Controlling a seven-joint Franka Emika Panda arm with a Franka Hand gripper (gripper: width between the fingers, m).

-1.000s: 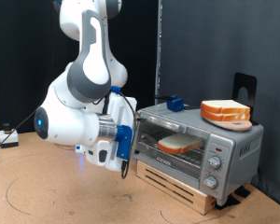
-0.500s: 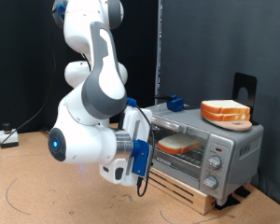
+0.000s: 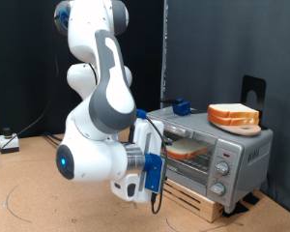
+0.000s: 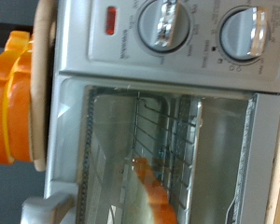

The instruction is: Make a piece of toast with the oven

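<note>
The silver-grey oven [image 3: 234,145] stands on a wooden base at the exterior view's right, with its glass door shut. The piece of toast [image 3: 188,148] lies on the wire rack inside, behind the glass. My gripper [image 3: 153,180] hangs low just in front of the door's left part, and its fingers are not distinct there. The wrist view looks closely at the oven front: the glass door [image 4: 163,149], two knobs [image 4: 163,23] and the toast's orange crust [image 4: 149,191] on the rack. No fingers show in that view.
A thicker pile of bread slices [image 3: 233,116] sits on the oven's top and also shows in the wrist view [image 4: 14,93]. A small blue object [image 3: 181,106] and a black bracket [image 3: 253,91] stand behind. Cables [image 3: 5,143] lie at the far left.
The arm has swung down and towards the exterior view's right, bringing the hand lower and closer to the oven's front. The oven and bread have not moved.
</note>
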